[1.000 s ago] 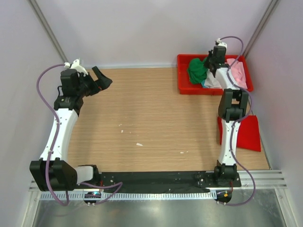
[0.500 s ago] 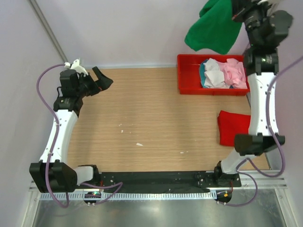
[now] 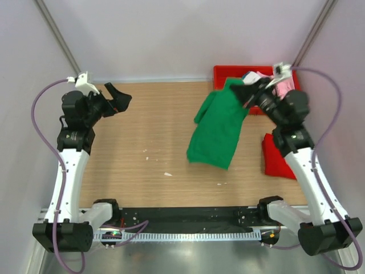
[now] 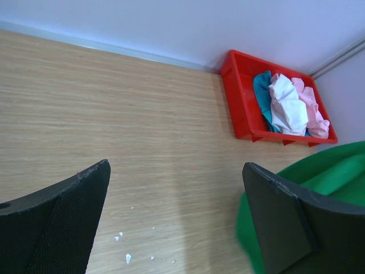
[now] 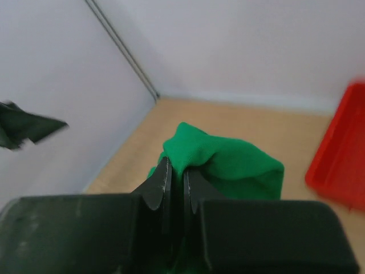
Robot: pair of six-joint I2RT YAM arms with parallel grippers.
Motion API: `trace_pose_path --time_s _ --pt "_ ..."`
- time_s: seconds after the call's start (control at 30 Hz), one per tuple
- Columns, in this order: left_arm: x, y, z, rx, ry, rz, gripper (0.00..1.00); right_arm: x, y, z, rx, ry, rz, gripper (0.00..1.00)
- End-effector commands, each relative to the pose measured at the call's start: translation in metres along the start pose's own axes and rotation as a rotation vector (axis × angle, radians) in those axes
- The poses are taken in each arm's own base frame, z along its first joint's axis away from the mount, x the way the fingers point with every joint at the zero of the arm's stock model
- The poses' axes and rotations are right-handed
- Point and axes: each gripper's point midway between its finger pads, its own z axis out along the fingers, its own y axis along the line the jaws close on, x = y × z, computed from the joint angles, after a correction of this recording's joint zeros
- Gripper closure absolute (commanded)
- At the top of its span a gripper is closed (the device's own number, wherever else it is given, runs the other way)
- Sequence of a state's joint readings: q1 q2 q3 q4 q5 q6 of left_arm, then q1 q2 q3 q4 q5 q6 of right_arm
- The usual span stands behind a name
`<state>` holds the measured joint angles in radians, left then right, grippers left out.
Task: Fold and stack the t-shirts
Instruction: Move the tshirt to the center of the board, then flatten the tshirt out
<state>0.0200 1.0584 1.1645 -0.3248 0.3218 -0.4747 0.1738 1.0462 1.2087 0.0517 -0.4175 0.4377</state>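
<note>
The green t-shirt [image 3: 215, 128], pinched in the right gripper [image 3: 240, 91], hangs across the middle-right of the table [image 3: 142, 125], walling off the bare wood on the left from the red tray [image 3: 227, 69] in the far right corner. Left of the cloth the table lies free but for a few white scraps [image 3: 167, 174], the left gripper [image 3: 118, 95] poised over its far left corner, fingers spread wide. On the right, a red t-shirt [image 3: 278, 157] lies flat by the wall, and crumpled shirts [image 4: 288, 108] fill the tray.

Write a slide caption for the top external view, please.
Right pincer holds the green t-shirt over the table; left pincer open and empty.
</note>
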Motion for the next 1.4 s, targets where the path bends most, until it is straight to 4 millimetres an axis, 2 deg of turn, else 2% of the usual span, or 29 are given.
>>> trace_pose_path --time_s 0.0,0.03,0.1,0.13,0.2,0.27,0.3,0.4,0.5,0.57,0.6,0.63,0.67,0.73,0.77,0.83,0.87,0.9,0.97,1.0,1.03,1.1,1.13,1.17,1.2,1.23,1.3,1.33,1.37 --pt "-0.017 -0.008 -0.008 0.029 -0.076 0.053 0.00 0.112 -0.040 -0.013 0.155 0.175 0.192 0.99" --pt "-0.018 -0.009 -0.010 0.033 -0.081 0.055 0.00 0.161 -0.045 -0.025 0.188 0.254 0.252 0.99" --pt "-0.022 -0.013 -0.015 0.039 -0.095 0.060 0.00 0.197 -0.041 -0.033 0.195 0.303 0.317 0.99" --pt "-0.021 -0.014 -0.015 0.042 -0.098 0.062 0.00 0.230 -0.033 -0.041 0.197 0.373 0.326 0.99" --pt "-0.021 -0.013 -0.016 0.043 -0.108 0.063 0.00 0.259 -0.050 -0.052 0.338 0.433 0.294 0.99" --pt "-0.019 -0.014 -0.014 0.057 -0.106 0.056 0.00 0.272 -0.056 -0.058 0.401 0.479 0.273 0.99" --pt "-0.018 -0.014 -0.013 0.060 -0.102 0.049 0.00 0.272 -0.070 -0.063 0.486 0.471 0.256 0.99" --pt "-0.014 -0.019 -0.008 0.093 -0.073 0.045 0.00 0.259 -0.075 -0.058 0.523 0.437 0.233 0.99" --pt "-0.012 -0.019 -0.007 0.101 -0.061 0.038 0.00 0.240 -0.070 -0.033 0.490 0.399 0.203 0.99" --pt "-0.011 -0.019 -0.005 0.091 -0.062 0.014 0.00 0.213 -0.060 -0.005 0.451 0.360 0.164 0.99" --pt "-0.011 -0.019 -0.004 0.082 -0.065 0.007 0.00 0.224 -0.070 0.006 0.482 0.393 0.147 0.99" --pt "-0.011 -0.016 -0.002 0.068 -0.067 0.003 0.00 0.203 -0.066 0.025 0.476 0.350 0.137 0.99" --pt "-0.004 -0.033 0.002 0.091 -0.051 0.016 0.00 0.206 -0.073 0.032 0.498 0.363 0.113 0.98" --pt "0.008 -0.045 0.000 0.087 -0.016 0.012 0.00 0.206 -0.097 0.049 0.613 0.365 0.063 0.84" --pt "0.012 -0.055 -0.003 0.096 -0.008 0.015 0.00 0.216 -0.106 0.041 0.668 0.433 0.034 0.61" --pt "0.040 -0.084 -0.010 0.117 0.047 0.031 0.00 0.218 -0.119 0.039 0.739 0.482 -0.015 0.35" --pt "0.051 -0.093 -0.013 0.125 0.060 0.035 0.00 0.224 -0.125 0.025 0.784 0.527 -0.034 0.17" --pt "0.085 -0.117 -0.023 0.193 0.130 0.035 0.00 0.223 -0.128 0.016 0.813 0.536 -0.044 0.12" --pt "0.111 -0.121 -0.026 0.148 0.143 0.036 0.00 0.215 -0.140 -0.017 0.891 0.554 -0.059 0.10" --pt "0.150 -0.139 -0.035 0.184 0.215 0.047 0.00 0.211 -0.144 -0.029 0.926 0.549 -0.044 0.07" --pt "0.160 -0.134 -0.033 0.107 0.179 0.073 0.01 0.210 -0.160 -0.051 0.992 0.554 -0.032 0.05" --pt "0.198 -0.144 -0.031 0.052 0.197 0.147 0.01 0.189 -0.161 -0.077 1.007 0.510 0.022 0.03" --pt "0.215 -0.166 -0.043 0.068 0.182 0.204 0.00 0.184 -0.179 -0.100 1.065 0.491 0.060 0.04" --pt "0.229 -0.174 -0.042 0.053 0.186 0.251 0.00 0.171 -0.176 -0.112 1.054 0.456 0.092 0.03" --pt "0.259 -0.185 -0.036 0.043 0.226 0.334 0.00 0.169 -0.182 -0.125 1.080 0.441 0.104 0.03" --pt "0.267 -0.212 -0.038 0.088 0.234 0.392 0.00 0.162 -0.185 -0.135 1.106 0.418 0.108 0.03" --pt "0.289 -0.238 -0.031 0.120 0.267 0.483 0.00 0.146 -0.192 -0.160 1.180 0.357 0.101 0.02" --pt "0.332 -0.239 -0.021 0.116 0.330 0.620 0.00 0.144 -0.194 -0.166 1.198 0.347 0.091 0.00" --pt "0.329 -0.264 -0.018 0.142 0.328 0.636 0.00 0.141 -0.196 -0.175 1.224 0.335 0.083 0.00"
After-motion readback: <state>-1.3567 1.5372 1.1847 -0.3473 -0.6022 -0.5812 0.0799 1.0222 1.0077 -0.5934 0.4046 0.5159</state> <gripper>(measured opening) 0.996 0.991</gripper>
